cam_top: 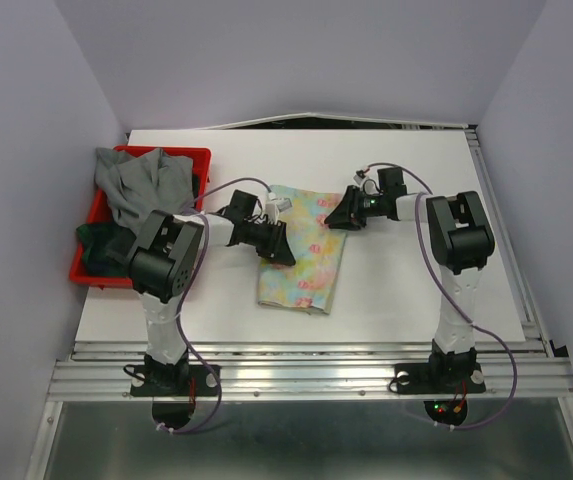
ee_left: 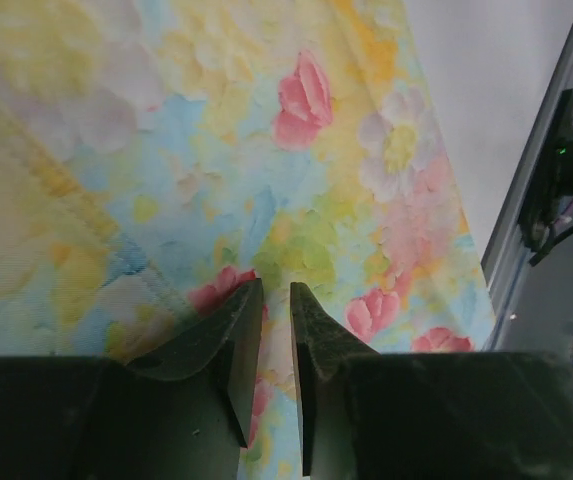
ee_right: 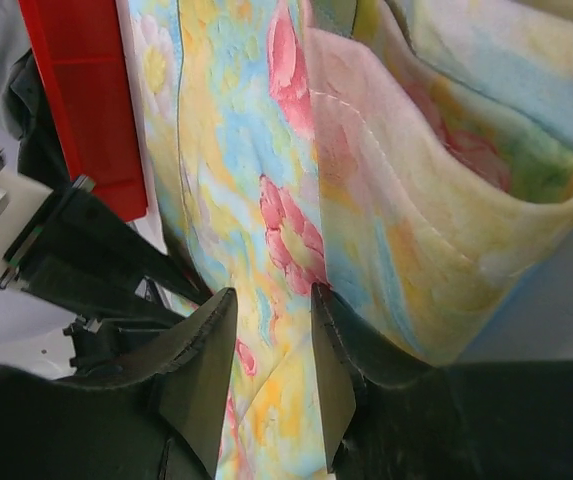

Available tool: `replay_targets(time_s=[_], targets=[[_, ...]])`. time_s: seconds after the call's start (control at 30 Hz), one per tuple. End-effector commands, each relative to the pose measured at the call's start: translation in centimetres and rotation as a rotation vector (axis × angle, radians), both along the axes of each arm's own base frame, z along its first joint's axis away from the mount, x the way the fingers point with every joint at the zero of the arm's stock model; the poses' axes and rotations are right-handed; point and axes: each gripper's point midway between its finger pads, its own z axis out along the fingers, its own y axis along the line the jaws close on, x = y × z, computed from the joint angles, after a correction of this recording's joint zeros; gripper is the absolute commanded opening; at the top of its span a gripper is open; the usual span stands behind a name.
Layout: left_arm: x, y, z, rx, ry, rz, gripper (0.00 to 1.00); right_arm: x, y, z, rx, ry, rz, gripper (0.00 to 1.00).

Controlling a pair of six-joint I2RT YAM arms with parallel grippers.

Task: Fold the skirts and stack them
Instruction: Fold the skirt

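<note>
The left arm (cam_top: 166, 262) rises from its base in the lower left of the top view, bends at a bulky black joint and reaches sideways toward the middle of the frame, so that the left pincer (cam_top: 282, 248) is down on the left side of the floral skirt (cam_top: 306, 265). The right arm (cam_top: 461, 235) stands up from the lower right, folds at its elbow and stretches to the left, and the right pincer (cam_top: 339, 218) meets the upper right edge of the same skirt. This skirt lies in the middle of the white table (cam_top: 416, 290), between the two pincers, as a roughly oblong shape. It is a thin woven cloth in pastel yellow and blue with pink roses, and a stitched seam runs across it in the left wrist view. In that view the black fingers (ee_left: 216, 350), wedge-shaped with pointed tips, stand with only a narrow slit between them, tips at the cloth; I cannot tell if any cloth is pinched there. In the right wrist view the jaws are a little wider and a band of the skirt passes between them and seems clamped, while a soft rounded fold bulges at the right of the frame. At the left of the top view the red plastic bin (cam_top: 181, 152) holds a crumpled grey skirt (cam_top: 141, 185) and a dark garment (cam_top: 101, 250).
</note>
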Motion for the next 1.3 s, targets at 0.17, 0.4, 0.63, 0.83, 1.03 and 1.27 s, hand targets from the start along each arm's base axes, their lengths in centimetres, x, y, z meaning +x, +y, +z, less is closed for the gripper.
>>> replay_targets(time_s=[0.17, 0.4, 0.63, 0.83, 1.03, 1.27], targets=[[0.4, 0.4, -1.8, -0.011, 0.221, 0.075, 0.30, 2.5, -1.1, -3.0, -0.144, -0.066, 0.007, 0.41], [-2.1, -2.6, -0.5, -0.051, 0.222, -0.021, 0.31, 5.1, -1.9, -2.7, -0.205, -0.127, 0.011, 0.41], [1.4, -3.2, 8.5, -0.193, -0.091, -0.030, 0.33, 4.7, -0.6, 6.9, -0.071, -0.232, 0.037, 0.49], [7.9, -0.9, 12.0, -0.217, -0.212, 0.126, 0.34, 4.0, -0.1, 10.9, 0.003, -0.260, 0.041, 0.52], [13.0, 2.3, 8.6, 0.036, -0.255, 0.272, 0.34, 2.2, -0.4, 8.7, -0.013, -0.215, 0.070, 0.51], [14.9, 4.7, 5.1, 0.198, -0.242, 0.365, 0.33, 3.2, -1.0, 2.9, -0.098, -0.168, 0.053, 0.48]])
